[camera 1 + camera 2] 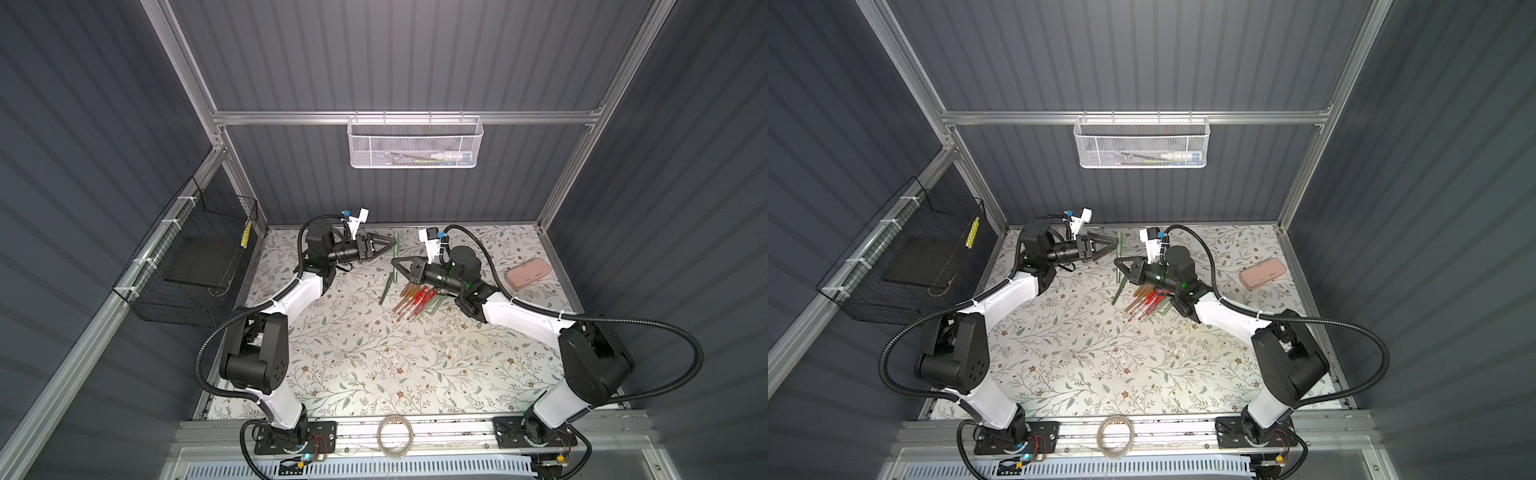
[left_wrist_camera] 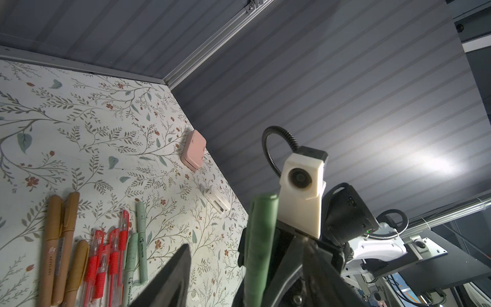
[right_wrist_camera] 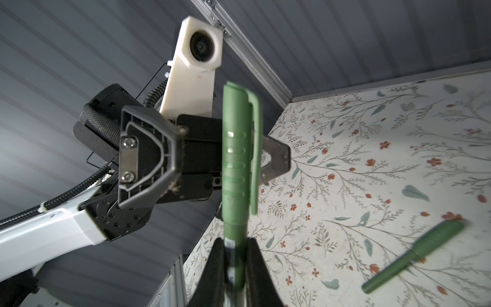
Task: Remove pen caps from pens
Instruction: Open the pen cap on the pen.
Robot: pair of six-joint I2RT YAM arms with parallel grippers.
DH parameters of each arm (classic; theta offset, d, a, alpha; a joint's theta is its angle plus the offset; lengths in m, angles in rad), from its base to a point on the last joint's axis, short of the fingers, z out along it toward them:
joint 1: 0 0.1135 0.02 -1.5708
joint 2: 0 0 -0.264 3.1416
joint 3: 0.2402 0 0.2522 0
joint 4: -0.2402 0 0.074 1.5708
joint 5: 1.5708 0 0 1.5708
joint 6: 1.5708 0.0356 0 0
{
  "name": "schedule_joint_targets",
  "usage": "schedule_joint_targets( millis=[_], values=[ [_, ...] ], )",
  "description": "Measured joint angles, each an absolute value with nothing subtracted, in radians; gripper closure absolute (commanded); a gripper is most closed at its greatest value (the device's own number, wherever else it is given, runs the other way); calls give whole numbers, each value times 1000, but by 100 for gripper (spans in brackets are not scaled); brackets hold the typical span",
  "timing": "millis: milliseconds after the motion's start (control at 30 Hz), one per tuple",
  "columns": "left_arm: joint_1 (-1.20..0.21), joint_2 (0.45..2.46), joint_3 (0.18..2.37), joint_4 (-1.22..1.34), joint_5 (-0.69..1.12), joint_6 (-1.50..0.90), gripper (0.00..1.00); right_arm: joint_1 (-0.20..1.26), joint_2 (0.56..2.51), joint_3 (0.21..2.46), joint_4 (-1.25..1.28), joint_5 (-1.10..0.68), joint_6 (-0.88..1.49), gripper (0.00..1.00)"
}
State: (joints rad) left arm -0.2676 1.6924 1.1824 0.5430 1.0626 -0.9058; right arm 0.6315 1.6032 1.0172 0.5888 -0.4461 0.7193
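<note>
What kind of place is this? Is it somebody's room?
Probably a robot test booth, not a home: two white-and-black robot arms are bolted to a metal rail, and grey ribbed wall panels in an aluminium frame close it in.

You have two arms, and both top views show them. The left arm (image 1: 303, 291) and the right arm (image 1: 511, 311) have white shells and fat black joints. A black ribbed cable (image 1: 640, 320) loops beside each arm. Each arm stands on a black plate (image 1: 326, 432) with screws, near the bottom of the frame. A white camera block (image 3: 196, 66) has a round dark lens. A black finger (image 3: 159, 159) is shaped like a triangle. It has a silver strip (image 3: 128, 159) with two screws.
</note>
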Motion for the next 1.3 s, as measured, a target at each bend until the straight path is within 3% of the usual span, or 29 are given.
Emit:
schedule_joint_targets(
  millis=[233, 667, 1067, 1300],
  values=[
    [-268, 1692, 1183, 441, 1055, -826, 35, 683, 1562, 1040, 431, -288, 599, 100],
    [-281, 1692, 1190, 377, 1056, -760, 48, 688, 1599, 1069, 379, -285, 587, 100],
    [-287, 1692, 1195, 377, 1055, -759, 75, 689, 1626, 1100, 373, -336, 596, 100],
    [-287, 1692, 1198, 365, 1045, -743, 99, 690, 1626, 1099, 377, -354, 608, 100]
  ],
)
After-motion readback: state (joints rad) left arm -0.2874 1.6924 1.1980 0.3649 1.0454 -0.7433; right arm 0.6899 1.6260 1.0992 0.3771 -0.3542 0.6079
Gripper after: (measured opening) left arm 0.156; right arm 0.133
